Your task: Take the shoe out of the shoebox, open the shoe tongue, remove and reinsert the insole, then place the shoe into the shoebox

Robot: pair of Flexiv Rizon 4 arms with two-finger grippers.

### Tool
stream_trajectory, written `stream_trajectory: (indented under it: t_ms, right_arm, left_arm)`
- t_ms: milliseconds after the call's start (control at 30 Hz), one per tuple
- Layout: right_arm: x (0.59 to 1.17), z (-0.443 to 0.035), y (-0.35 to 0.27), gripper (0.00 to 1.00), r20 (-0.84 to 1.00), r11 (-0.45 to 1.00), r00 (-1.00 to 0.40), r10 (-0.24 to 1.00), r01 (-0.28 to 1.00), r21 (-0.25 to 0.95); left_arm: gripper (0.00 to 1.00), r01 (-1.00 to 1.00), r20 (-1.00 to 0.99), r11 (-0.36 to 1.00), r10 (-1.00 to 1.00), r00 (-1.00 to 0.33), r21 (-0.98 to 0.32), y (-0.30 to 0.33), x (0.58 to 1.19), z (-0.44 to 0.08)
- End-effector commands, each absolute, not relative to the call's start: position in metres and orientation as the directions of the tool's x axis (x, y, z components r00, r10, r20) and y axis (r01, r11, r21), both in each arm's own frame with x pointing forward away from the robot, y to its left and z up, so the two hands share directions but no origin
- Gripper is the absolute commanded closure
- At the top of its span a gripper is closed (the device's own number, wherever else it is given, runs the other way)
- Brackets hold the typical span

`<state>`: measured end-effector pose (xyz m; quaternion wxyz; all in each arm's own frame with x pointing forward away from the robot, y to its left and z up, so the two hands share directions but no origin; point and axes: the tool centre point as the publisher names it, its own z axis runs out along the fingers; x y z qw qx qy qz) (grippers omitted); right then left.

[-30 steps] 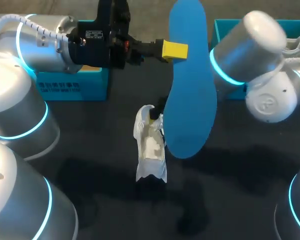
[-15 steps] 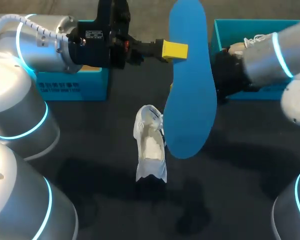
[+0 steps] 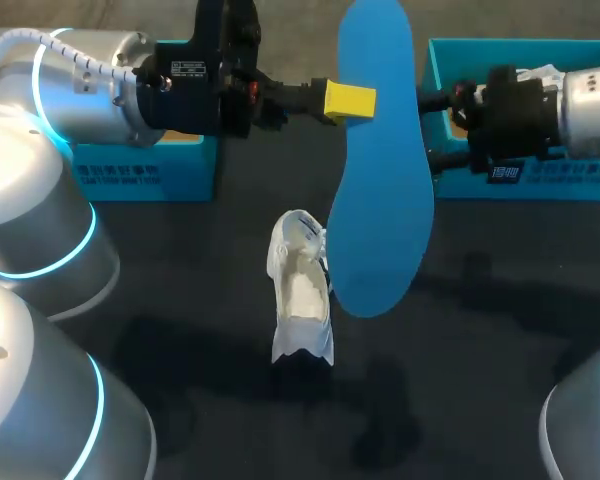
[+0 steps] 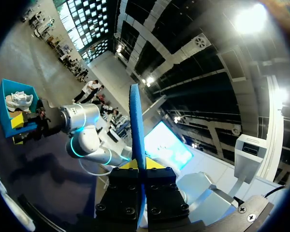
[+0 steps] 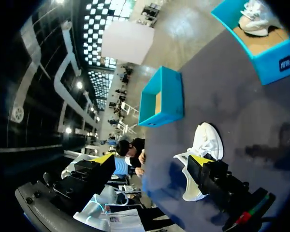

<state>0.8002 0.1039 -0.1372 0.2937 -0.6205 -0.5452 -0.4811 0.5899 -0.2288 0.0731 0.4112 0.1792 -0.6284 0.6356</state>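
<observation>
My left gripper (image 3: 350, 101) is held high over the table, shut on the upper part of a blue insole (image 3: 378, 180) that hangs upright. In the left wrist view the insole (image 4: 136, 121) stands edge-on between the fingers of that gripper (image 4: 142, 166). A white shoe (image 3: 300, 288) lies on the dark table below it, opening up. My right gripper (image 3: 438, 128) is just right of the insole, pointing at it, fingers wide apart and empty. In the right wrist view the gripper (image 5: 152, 162) is open, with the shoe (image 5: 204, 144) by one of its fingers.
A teal shoebox (image 3: 450, 65) at the back right holds another white shoe (image 5: 255, 18). A second teal box (image 3: 150, 170) stands at the back left under my left arm, seen empty (image 5: 162, 96) from the right wrist.
My right arm has swung round, and its gripper now points in from the right at the insole. The left arm, the insole and the shoe have stayed put.
</observation>
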Motion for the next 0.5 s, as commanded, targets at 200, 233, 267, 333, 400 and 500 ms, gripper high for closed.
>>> stream_trajectory:
  t_ms: [200, 233, 267, 333, 400, 500]
  right_arm:
    - [0.814, -0.119, 0.099, 0.00, 0.928, -0.238, -0.070, 0.365, 0.957, 0.166]
    - [0.815, -0.117, 0.098, 0.00, 0.935, -0.242, -0.072, 0.346, 0.956, 0.163]
    - [0.816, -0.116, 0.097, 0.00, 0.937, -0.248, -0.069, 0.341, 0.955, 0.161]
    - [0.818, -0.114, 0.095, 0.00, 0.934, -0.257, -0.067, 0.352, 0.952, 0.165]
    - [0.820, -0.113, 0.094, 0.00, 0.933, -0.265, -0.066, 0.354, 0.950, 0.167]
    - [0.821, -0.110, 0.092, 0.00, 0.932, -0.274, -0.063, 0.357, 0.947, 0.169]
  left_arm:
    - [1.00, -0.548, 0.587, 0.210, 0.300, -0.752, -0.809, -0.222, 0.597, 0.060]
    - [1.00, -0.518, 0.556, 0.204, 0.320, -0.767, -0.831, -0.219, 0.599, 0.057]
    - [1.00, -0.452, 0.496, 0.206, 0.316, -0.809, -0.868, -0.217, 0.602, 0.054]
    - [1.00, -0.328, 0.389, 0.226, 0.334, -0.858, -0.917, -0.212, 0.607, 0.047]
    - [1.00, -0.248, 0.312, 0.216, 0.348, -0.884, -0.944, -0.209, 0.612, 0.042]
    - [1.00, -0.063, 0.136, 0.210, 0.352, -0.926, -0.976, -0.204, 0.623, 0.034]
